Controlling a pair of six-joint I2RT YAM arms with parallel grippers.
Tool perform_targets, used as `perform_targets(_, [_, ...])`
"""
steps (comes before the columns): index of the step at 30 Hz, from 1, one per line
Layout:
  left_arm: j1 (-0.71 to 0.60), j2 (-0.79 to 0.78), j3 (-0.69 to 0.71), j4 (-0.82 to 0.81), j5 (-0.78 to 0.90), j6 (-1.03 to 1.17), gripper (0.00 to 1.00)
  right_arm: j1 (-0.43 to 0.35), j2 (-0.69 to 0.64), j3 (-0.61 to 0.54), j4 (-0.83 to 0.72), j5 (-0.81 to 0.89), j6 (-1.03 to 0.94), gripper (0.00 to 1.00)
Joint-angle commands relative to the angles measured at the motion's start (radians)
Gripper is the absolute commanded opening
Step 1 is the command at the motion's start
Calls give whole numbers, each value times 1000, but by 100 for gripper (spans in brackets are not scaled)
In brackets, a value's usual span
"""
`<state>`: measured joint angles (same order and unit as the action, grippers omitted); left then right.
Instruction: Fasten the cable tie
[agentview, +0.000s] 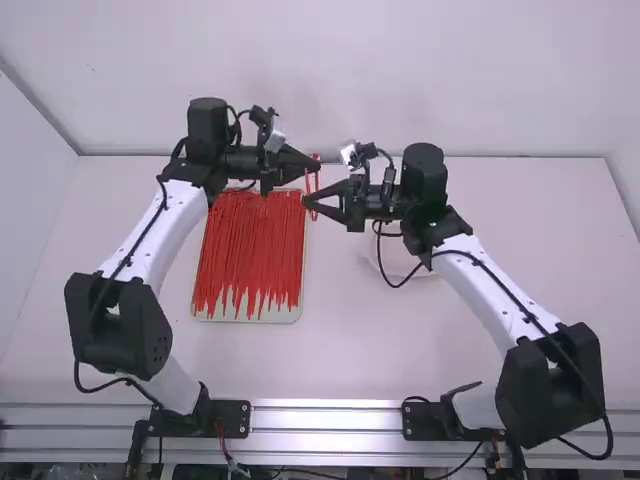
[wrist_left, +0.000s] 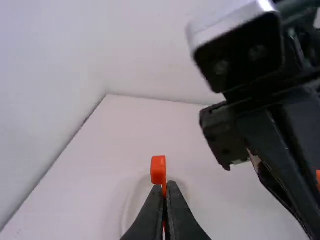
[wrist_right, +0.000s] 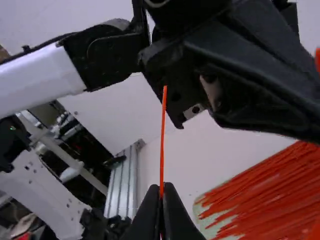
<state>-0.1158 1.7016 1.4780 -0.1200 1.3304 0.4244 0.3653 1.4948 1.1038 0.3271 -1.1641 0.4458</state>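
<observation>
Upper centre, left pincer and right pincer each clamp the tie; its thin tail may slip and miss the head.

Two arms are standing at one counter: left arm, right arm. One cable tie is hanging aloft. One tray is carrying loose ties, uncountable.

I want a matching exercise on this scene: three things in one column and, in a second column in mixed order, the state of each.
Things:
1. left gripper
2. right gripper
3. pile of red ties

States:
A. lying on a pale board
B. shut on the strip of the held tie
C. shut below that tie's square head

Pairs: 1-C, 2-B, 3-A.
</observation>
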Motion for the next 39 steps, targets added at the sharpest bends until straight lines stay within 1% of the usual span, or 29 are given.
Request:
perform_targets(1, [-8, -3, -14, -3, 12, 123, 2, -24, 9, -6, 5, -87, 79, 0])
perform_targets(2, [-6, -3, -16, -3, 12, 148, 2, -34, 9, -6, 7, -116, 85, 0])
perform_targets(4, [-9, -3, -18, 4, 9, 177, 2, -50, 9, -6, 6, -122, 137, 0])
perform_targets(7, [-7, -3, -18, 26, -39, 162, 2, -68, 9, -6, 5, -124, 188, 0])
perform_targets(16, [-9, -3, -19, 86, -61, 160, 2, -70, 10, -6, 3, -119, 183, 0])
perform_targets(23, [-8, -3, -20, 101, -37, 201, 2, -69, 10, -6, 1, -115, 179, 0])
perform_targets(26, [-8, -3, -20, 102, -30, 201, 2, -70, 10, -6, -41, -94, 126, 0])
perform_targets(29, [-9, -3, -25, 103, -33, 202, 2, -69, 10, -6, -136, -32, 81, 0])
perform_targets(31, [-9, -3, -26, 101, -34, 210, 2, -69, 10, -6, -150, -35, 80, 0])
perform_targets(35, [-9, -3, -39, 60, -14, 311, 2, -69, 10, -6, -149, -47, 82, 0])
perform_targets(39, [-8, -3, -61, 64, 20, 351, 2, -69, 10, -6, -149, -47, 101, 0])
